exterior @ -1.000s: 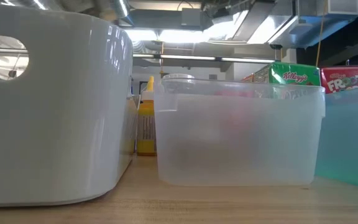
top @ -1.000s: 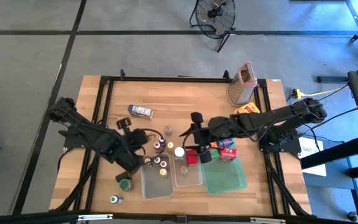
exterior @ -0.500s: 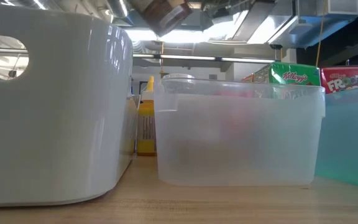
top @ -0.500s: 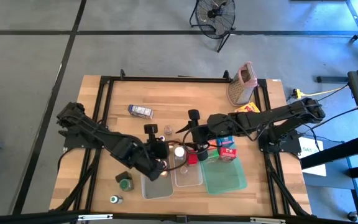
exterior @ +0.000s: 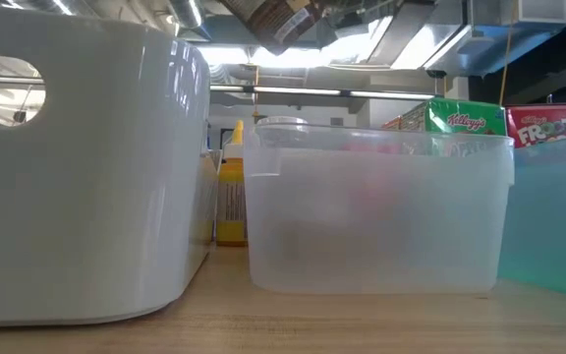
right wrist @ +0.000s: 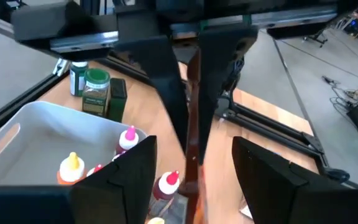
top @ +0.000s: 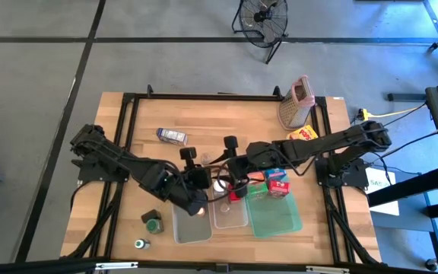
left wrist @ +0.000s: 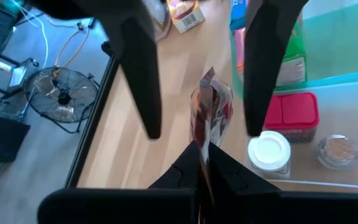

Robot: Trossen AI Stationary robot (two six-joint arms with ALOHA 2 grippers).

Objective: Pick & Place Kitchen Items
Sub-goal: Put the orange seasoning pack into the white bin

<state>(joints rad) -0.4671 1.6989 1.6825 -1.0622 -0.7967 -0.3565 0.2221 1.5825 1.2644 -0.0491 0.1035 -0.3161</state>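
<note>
Hanging edge-up just 6 o'clock of the table's middle, a thin red-and-white packet (left wrist: 209,115) is pinched at its upper end by the left gripper (left wrist: 201,149), whose fingers are pressed together on it. The right gripper (top: 226,181) faces it from 3 o'clock with fingers (left wrist: 138,74) spread, one on each side of the packet and apart from it. Under the packet, a white-capped jar (left wrist: 270,151), a red-lidded box (left wrist: 291,112) and a brown-topped jar (left wrist: 335,149) stand close together. A white tub (right wrist: 36,134) at 7 o'clock holds small bottles (right wrist: 71,167). A clear tub (exterior: 381,216) sits at 6 o'clock and a green tray (top: 276,217) at 5 o'clock. Two green-capped jars (top: 152,224) stand beyond the white tub. A blue carton (top: 172,136) lies at 11 o'clock, and a grater (top: 297,99) at 1 o'clock.
</note>
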